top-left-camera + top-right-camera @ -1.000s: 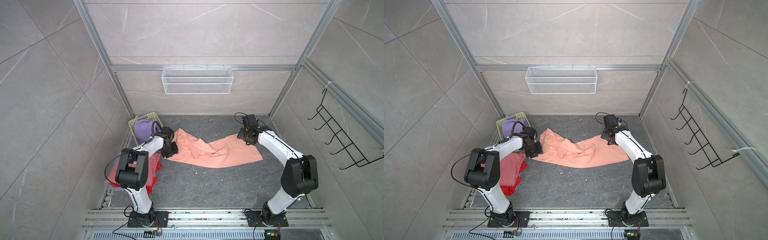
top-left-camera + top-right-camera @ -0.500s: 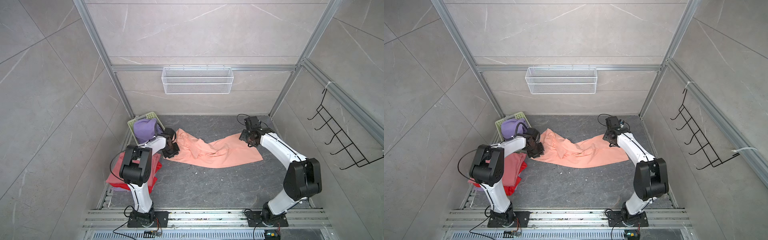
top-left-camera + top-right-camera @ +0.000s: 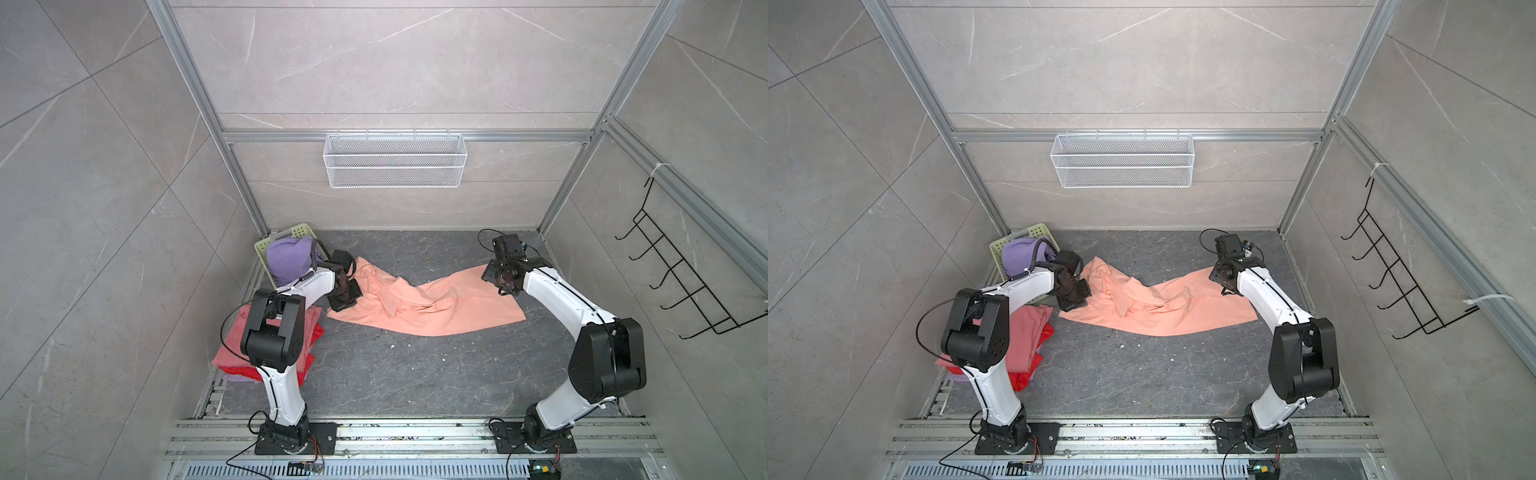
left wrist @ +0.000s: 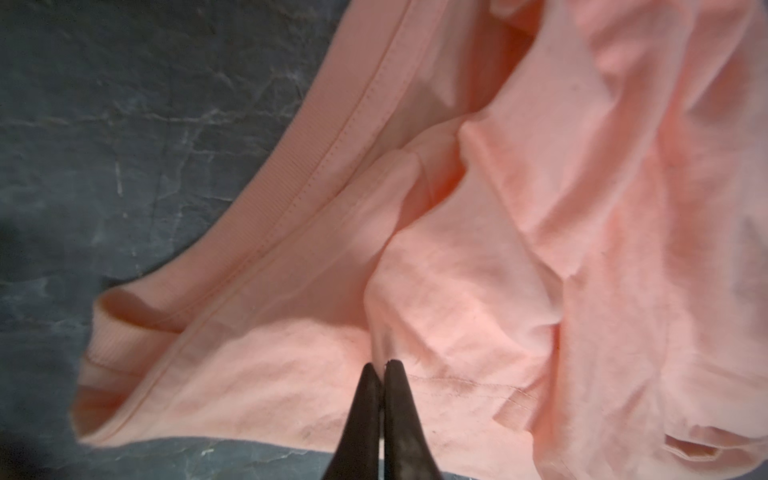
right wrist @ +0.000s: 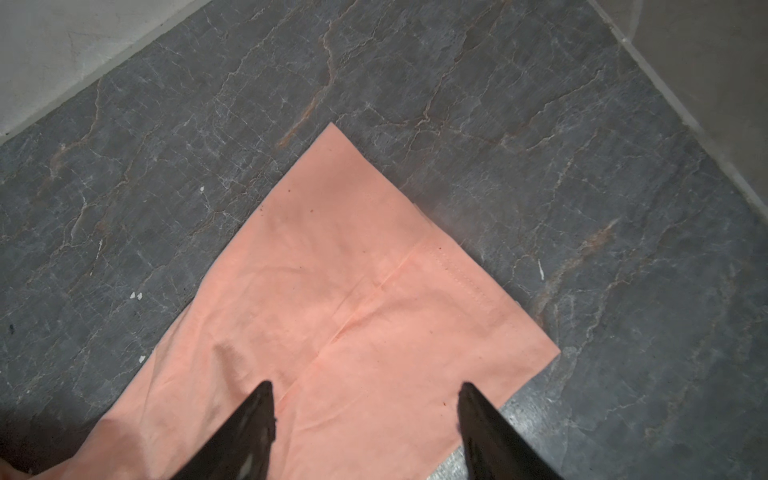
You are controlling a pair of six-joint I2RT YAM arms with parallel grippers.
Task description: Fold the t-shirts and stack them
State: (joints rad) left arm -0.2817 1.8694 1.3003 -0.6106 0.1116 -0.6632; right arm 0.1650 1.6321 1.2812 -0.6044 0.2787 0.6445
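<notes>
Peach-pink t-shirt (image 3: 428, 305) lay crumpled, unfolded: your left gripper (image 4: 382, 368) was pinched shut on a ridge beside the collar; your right gripper (image 5: 365, 390) gaped wide above the hem corner, holding nothing. Folded stack (image 3: 228, 351) sat to the left of the left fingers (image 4: 365, 415); lavender t-shirt (image 3: 286, 259) waited in the basket (image 3: 301, 230).

Peach-pink t-shirt (image 3: 436, 307), lavender t-shirt (image 3: 286, 259), pale green basket (image 3: 299, 230), dusty rose t-shirt (image 3: 232, 345), red t-shirt (image 3: 316, 334), dark grey veined tabletop (image 3: 415, 374), my left end effector (image 4: 382, 365) black

5 t-shirts (image 3: 432, 307), 2 baskets (image 3: 301, 228), 2 arms (image 3: 557, 291), 1 hook rack (image 3: 683, 261).
</notes>
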